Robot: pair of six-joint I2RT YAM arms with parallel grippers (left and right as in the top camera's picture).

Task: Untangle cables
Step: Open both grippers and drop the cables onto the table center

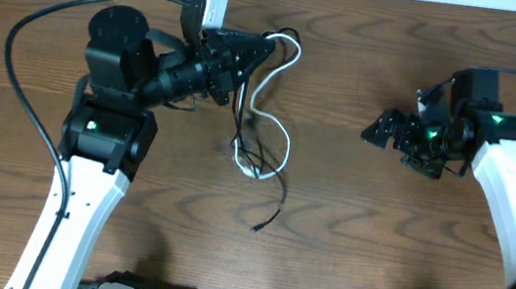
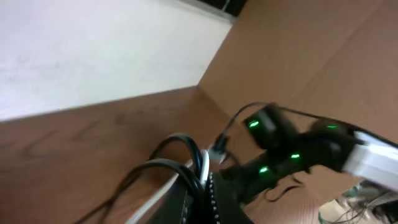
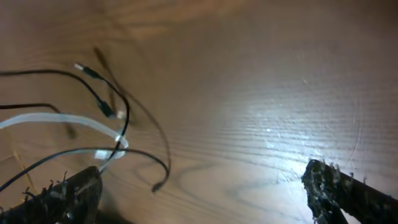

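The white cable point(image 1: 284, 146) and the black cable point(image 1: 275, 206) hang together from my left gripper point(image 1: 266, 49) and trail down in the air above the table, where they loop over each other. The black plug end point(image 1: 257, 228) hangs nearest the front. In the left wrist view the left gripper point(image 2: 205, 190) is shut on both cords, white point(image 2: 163, 193) and black point(image 2: 186, 146). My right gripper point(image 1: 376, 129) is open and empty, well to the right of the cords. In the right wrist view its gripper point(image 3: 202, 183) is spread wide, with the white cord point(image 3: 62, 121) and the black cord point(image 3: 124, 112) at the left.
The wooden table point(image 1: 355, 235) ends at a white wall along the back point(image 2: 93, 50). The left arm's thick black cable point(image 1: 31, 28) arcs over the table's left side. My right arm point(image 2: 292, 149) shows with green lights in the left wrist view.
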